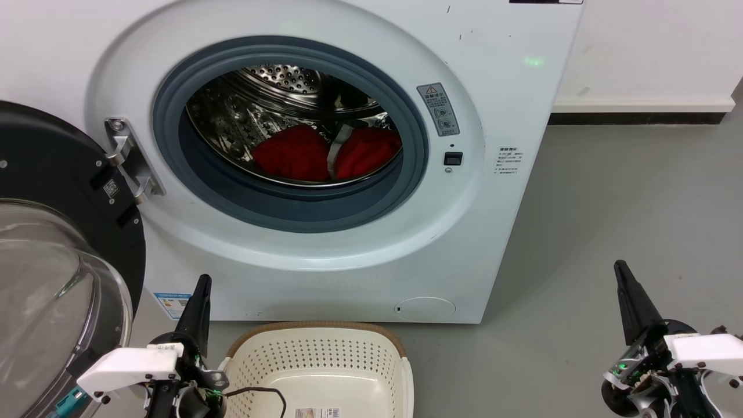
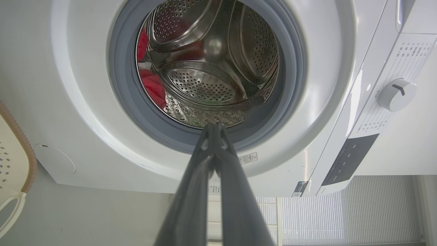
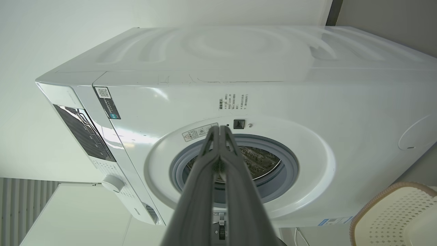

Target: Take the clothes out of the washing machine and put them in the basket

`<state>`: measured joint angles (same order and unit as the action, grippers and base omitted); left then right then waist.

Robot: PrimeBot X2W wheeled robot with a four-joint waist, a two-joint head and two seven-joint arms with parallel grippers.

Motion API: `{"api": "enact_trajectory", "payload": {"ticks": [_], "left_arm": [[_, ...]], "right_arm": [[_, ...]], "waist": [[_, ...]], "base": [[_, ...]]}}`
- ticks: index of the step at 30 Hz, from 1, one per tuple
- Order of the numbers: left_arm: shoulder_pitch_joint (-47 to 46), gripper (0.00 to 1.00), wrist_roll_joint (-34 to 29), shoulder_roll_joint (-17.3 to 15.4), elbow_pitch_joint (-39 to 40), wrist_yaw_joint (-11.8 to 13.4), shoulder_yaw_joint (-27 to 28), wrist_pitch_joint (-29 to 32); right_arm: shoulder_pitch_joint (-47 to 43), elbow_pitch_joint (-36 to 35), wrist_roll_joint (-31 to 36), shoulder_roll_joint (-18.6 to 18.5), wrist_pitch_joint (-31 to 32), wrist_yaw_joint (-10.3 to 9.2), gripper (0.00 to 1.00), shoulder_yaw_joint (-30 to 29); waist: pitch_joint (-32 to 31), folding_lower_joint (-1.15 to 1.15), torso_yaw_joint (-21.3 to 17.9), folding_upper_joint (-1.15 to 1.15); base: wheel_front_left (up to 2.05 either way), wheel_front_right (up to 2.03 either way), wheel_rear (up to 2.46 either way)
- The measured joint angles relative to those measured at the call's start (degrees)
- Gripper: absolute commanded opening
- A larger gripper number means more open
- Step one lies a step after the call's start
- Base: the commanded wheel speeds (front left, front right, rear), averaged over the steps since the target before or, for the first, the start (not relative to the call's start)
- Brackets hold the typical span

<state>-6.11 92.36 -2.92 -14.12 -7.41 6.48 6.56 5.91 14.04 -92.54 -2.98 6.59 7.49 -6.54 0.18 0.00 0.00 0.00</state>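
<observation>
Left tool (image 1: 203, 284) and right tool (image 1: 621, 270) held pressed together, lower corners; had not yet reached clothes (image 1: 296, 152) in washing machine (image 1: 325, 255), mid-frame; needed spreading, reaching in.

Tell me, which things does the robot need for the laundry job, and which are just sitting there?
For the job: red clothes; washing machine with its door open; basket; left gripper and right gripper, both shut.

Just there: grey floor; skirting board; white wall.

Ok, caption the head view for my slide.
Red clothes lie in the drum of the open washing machine, basket waiting below.
</observation>
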Motion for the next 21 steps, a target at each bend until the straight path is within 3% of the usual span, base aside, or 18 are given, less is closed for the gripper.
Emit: {"api": "enact_trajectory", "payload": {"ticks": [21], "left_arm": [[0.0, 0.0, 0.0, 0.0, 0.0, 0.0, 0.01, 0.0]], "right_arm": [[0.0, 0.0, 0.0, 0.0, 0.0, 0.0, 0.0, 0.0]], "waist": [[0.0, 0.0, 0.0, 0.0]], "base": [[0.0, 0.0, 0.0]]}}
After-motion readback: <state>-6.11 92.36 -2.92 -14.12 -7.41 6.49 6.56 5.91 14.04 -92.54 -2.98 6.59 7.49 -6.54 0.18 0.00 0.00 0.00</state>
